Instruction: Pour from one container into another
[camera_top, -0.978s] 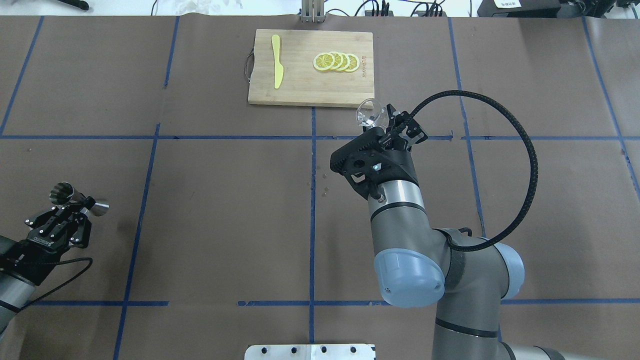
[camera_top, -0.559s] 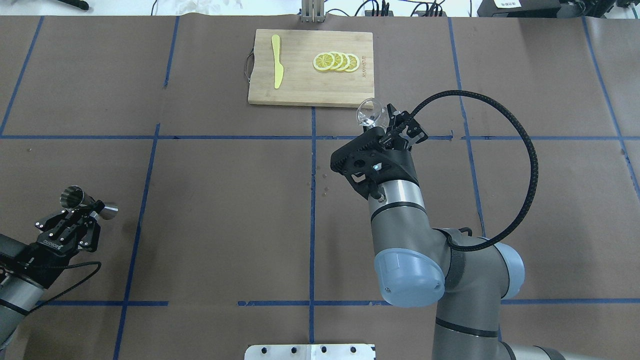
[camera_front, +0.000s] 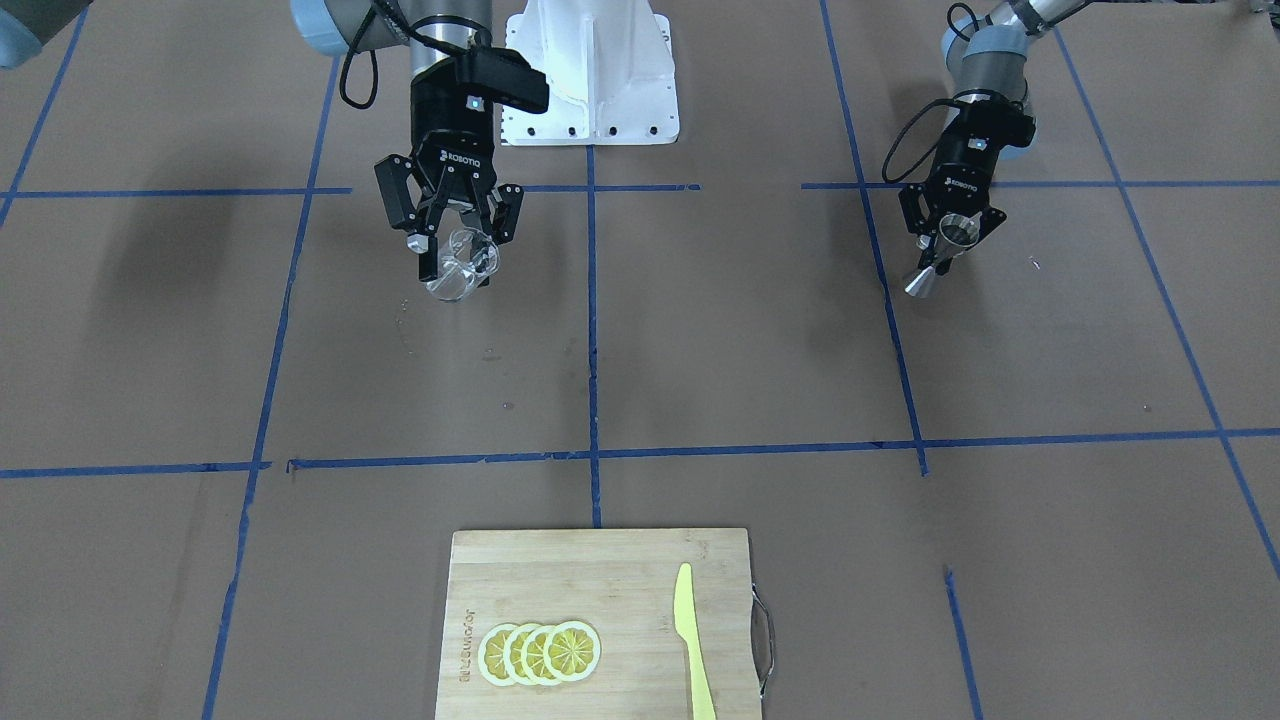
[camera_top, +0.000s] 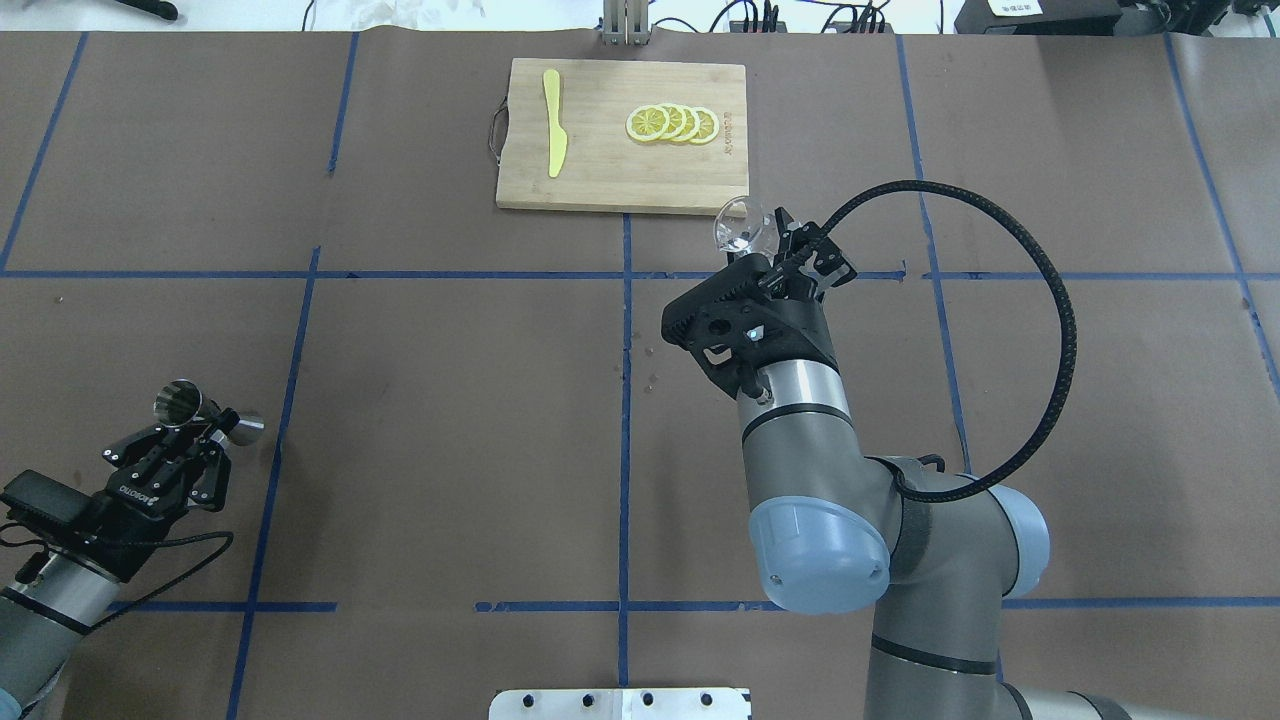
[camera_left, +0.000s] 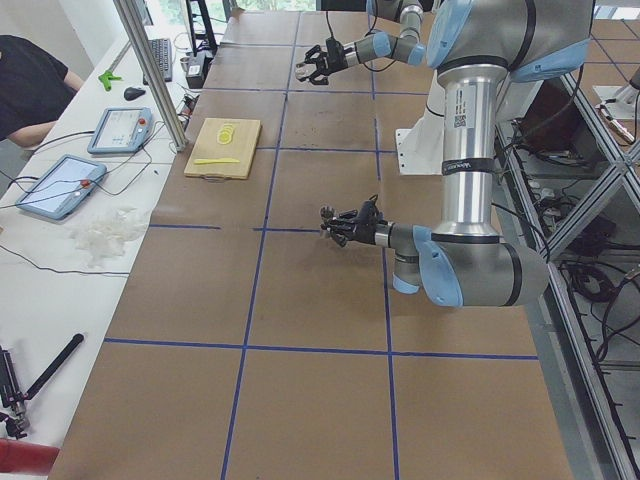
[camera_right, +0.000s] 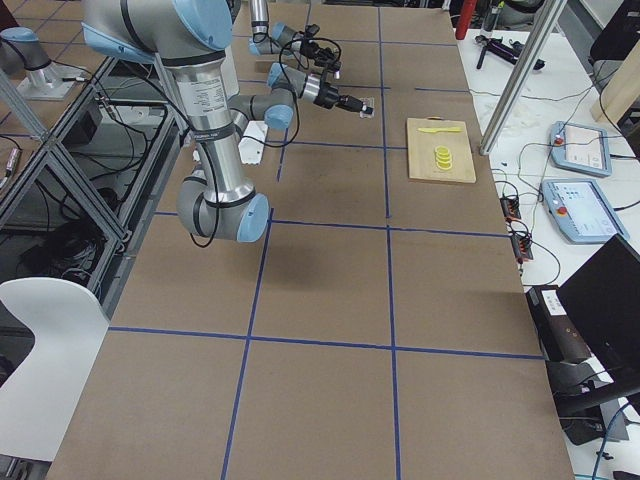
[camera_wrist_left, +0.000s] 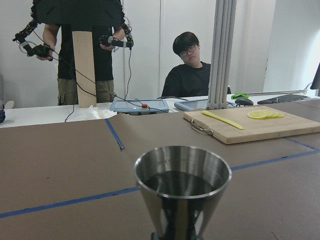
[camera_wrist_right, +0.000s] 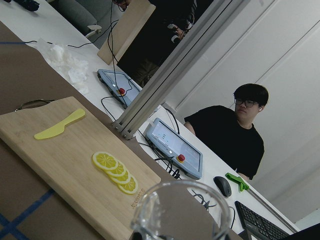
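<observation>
The steel hourglass jigger (camera_top: 186, 404) hangs above the table at the near left, with my left gripper (camera_top: 205, 425) shut on its waist. The front view shows this jigger (camera_front: 944, 246) on its right side, in the same gripper (camera_front: 950, 236). The left wrist view looks into the jigger's upper cone (camera_wrist_left: 182, 186), whose inside is dark. My right gripper (camera_top: 772, 243) is shut on the clear glass cup (camera_top: 740, 224), just short of the cutting board's near right corner. This cup (camera_front: 461, 270) also hangs above the table. Its rim (camera_wrist_right: 182, 207) fills the bottom of the right wrist view.
A wooden cutting board (camera_top: 600, 180) lies at the far middle with lemon slices (camera_top: 672, 123) and a yellow knife (camera_top: 553, 122) on it. Beyond the far edge are tablets (camera_left: 62, 184), a metal post (camera_left: 150, 70) and seated and standing people (camera_wrist_left: 192, 72).
My left arm has carried the jigger to the right and a little nearer the robot. The right arm and the glass cup have stayed where they were.
</observation>
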